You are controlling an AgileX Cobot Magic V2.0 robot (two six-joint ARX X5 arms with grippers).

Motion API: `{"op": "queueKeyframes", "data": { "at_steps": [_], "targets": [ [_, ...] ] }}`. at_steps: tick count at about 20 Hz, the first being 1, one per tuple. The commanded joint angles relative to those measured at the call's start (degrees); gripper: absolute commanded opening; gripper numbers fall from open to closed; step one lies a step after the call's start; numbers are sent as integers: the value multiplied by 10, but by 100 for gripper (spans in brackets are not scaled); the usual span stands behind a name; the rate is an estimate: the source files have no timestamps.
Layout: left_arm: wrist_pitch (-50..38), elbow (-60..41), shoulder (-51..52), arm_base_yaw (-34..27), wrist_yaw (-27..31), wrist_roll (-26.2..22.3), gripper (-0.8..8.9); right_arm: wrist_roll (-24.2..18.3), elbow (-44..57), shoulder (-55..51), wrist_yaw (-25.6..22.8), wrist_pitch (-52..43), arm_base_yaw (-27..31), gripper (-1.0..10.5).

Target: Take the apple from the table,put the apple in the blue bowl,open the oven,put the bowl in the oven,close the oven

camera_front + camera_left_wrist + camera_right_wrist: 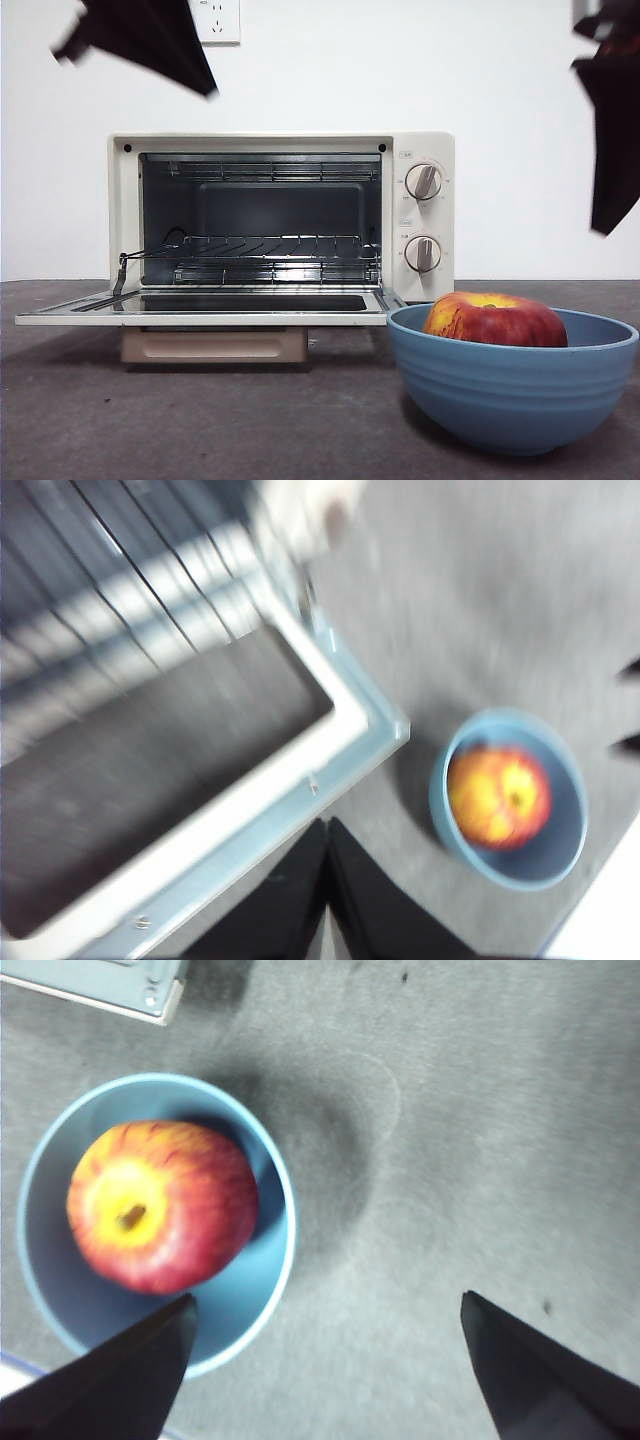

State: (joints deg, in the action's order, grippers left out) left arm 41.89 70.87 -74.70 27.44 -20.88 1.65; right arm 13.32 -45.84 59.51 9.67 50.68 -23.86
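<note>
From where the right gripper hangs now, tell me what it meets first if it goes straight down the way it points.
Most likely bare table. The right gripper is open, pointing down beside the blue bowl. One jaw overlaps the bowl's rim in the wrist view, so it might clip it; depth is unclear. The apple lies off that line.

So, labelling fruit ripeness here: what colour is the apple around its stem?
Yellow around the stem, red elsewhere on the apple; clearest in the right wrist view.

Even bright light, soft shadows — left wrist view motion-blurred
</note>
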Motion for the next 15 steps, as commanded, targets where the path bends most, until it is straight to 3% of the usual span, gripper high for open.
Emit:
{"op": "queueKeyframes", "data": {
  "at_steps": [1, 8, 15],
  "targets": [
    [4, 7, 40, -9, 4, 7, 7, -15, -2, 45, 13, -27, -2, 404],
    [-5, -115, 186, -41, 21, 17, 7, -33, -2, 146, 26, -86, -2, 365],
    [17, -226, 283, -60, 21, 42, 7, -33, 22, 178, 40, -127, -3, 188]
  ]
}}
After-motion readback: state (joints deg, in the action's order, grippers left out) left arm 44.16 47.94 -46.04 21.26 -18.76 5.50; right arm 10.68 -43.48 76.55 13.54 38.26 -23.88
